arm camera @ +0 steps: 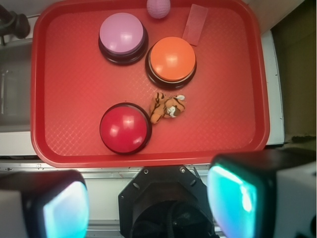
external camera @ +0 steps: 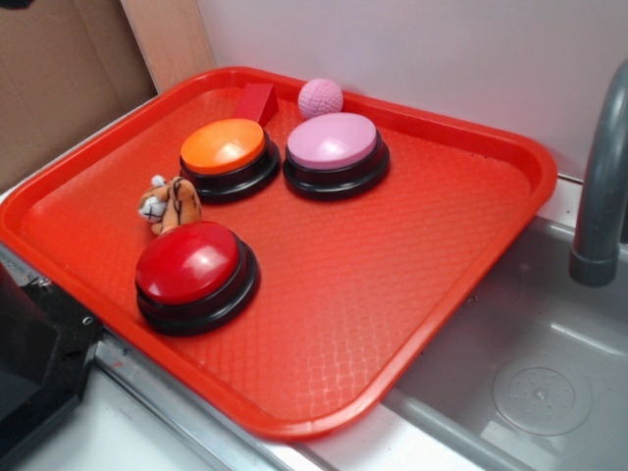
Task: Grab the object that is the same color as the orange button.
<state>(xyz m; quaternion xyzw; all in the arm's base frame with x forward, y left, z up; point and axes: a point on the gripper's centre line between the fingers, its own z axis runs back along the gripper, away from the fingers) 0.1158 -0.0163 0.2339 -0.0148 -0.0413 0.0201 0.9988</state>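
The small orange striped plush tiger (external camera: 170, 203) lies on the red tray (external camera: 412, 294), between the orange button (external camera: 226, 152) and the red button (external camera: 193, 270). In the wrist view the tiger (arm camera: 167, 107) lies just right of the red button (arm camera: 124, 128) and below the orange button (arm camera: 171, 60). My gripper (arm camera: 151, 201) is open and empty, high above, over the robot base outside the tray's near edge. Its teal pads (arm camera: 232, 194) stand far apart. The gripper itself does not show in the exterior view.
A pink button (external camera: 335, 149), a pink textured ball (external camera: 320, 97) and a red wedge block (external camera: 256, 101) sit at the tray's far side. A steel sink (external camera: 540, 383) with a grey faucet (external camera: 599, 196) lies right of the tray. The black robot base (external camera: 34, 363) stands at the left front.
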